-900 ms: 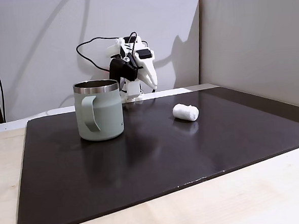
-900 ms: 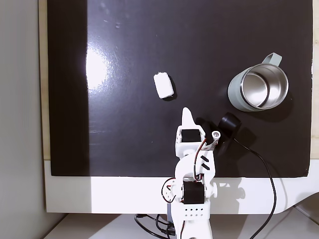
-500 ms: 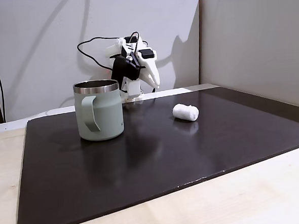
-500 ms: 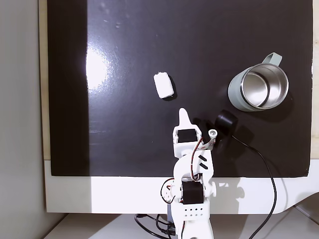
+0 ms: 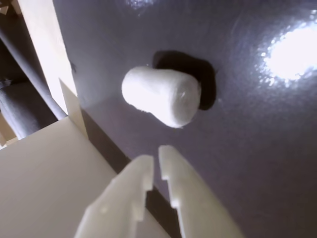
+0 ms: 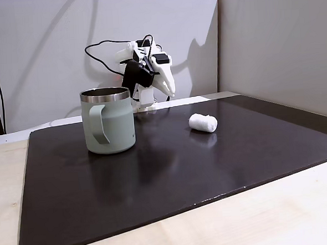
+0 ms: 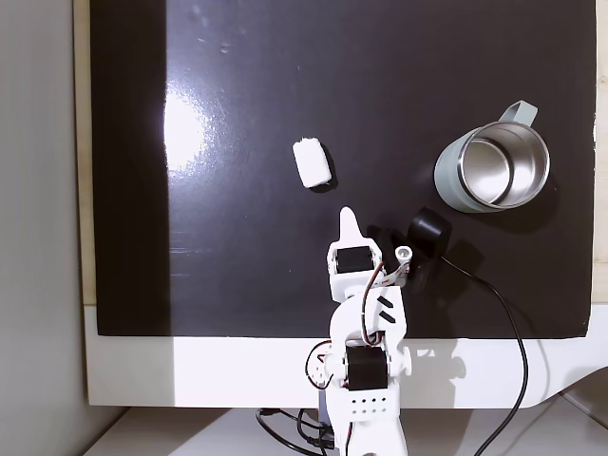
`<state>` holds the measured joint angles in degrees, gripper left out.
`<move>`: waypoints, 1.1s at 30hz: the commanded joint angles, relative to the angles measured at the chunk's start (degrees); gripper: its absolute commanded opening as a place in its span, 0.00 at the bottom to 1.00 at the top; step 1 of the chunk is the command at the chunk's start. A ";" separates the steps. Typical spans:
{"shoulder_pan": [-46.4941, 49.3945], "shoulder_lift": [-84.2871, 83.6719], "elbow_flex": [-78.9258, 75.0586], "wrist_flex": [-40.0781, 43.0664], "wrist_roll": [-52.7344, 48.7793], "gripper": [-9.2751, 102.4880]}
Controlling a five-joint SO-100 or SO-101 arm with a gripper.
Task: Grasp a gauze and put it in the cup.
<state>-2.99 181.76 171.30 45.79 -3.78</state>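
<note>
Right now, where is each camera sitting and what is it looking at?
Wrist view: rides on the arm, looking down past the gripper, its fingertips close together, at the gauze on the black mat.
A fixed view: low at the table's front edge, facing the arm at the back, with the cup in front.
Another fixed view: high above, looking straight down; the arm reaches up from the bottom edge.
All three views share the gauze; both fixed views share the cup.
</note>
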 commanded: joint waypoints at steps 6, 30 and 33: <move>-4.75 -12.39 -19.95 4.22 -3.16 0.09; -2.81 -75.85 -76.73 24.17 -55.63 0.28; -2.90 -81.91 -82.27 29.27 -61.44 0.29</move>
<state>-6.42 103.27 96.68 71.54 -60.03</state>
